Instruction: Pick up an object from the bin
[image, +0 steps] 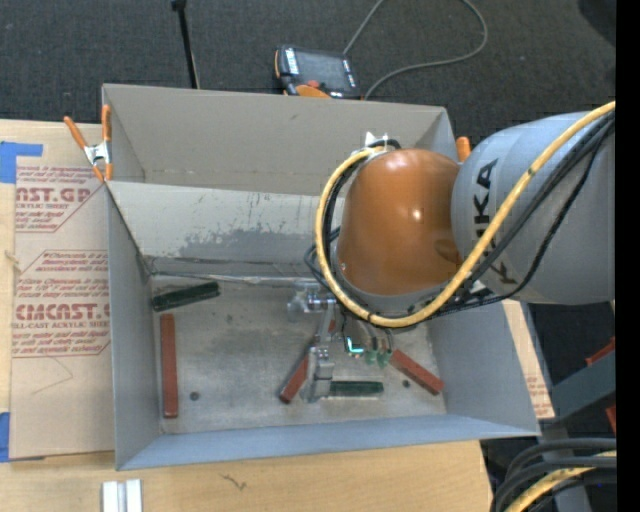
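Note:
My gripper (322, 362) hangs low over the bin floor, right of the middle, under the arm's orange cover. A short red-brown stick (295, 381) lies slanted just left of its tip, touching or nearly touching it. A dark green stick (356, 387) lies flat just right of the tip, near the front wall. Another red stick (416, 370) lies slanted further right, partly under the arm.
A long red-brown stick (169, 365) lies along the bin's left wall. A dark green stick (185, 295) rests at the back left of the floor. The arm and its cover hide the bin's right rear part.

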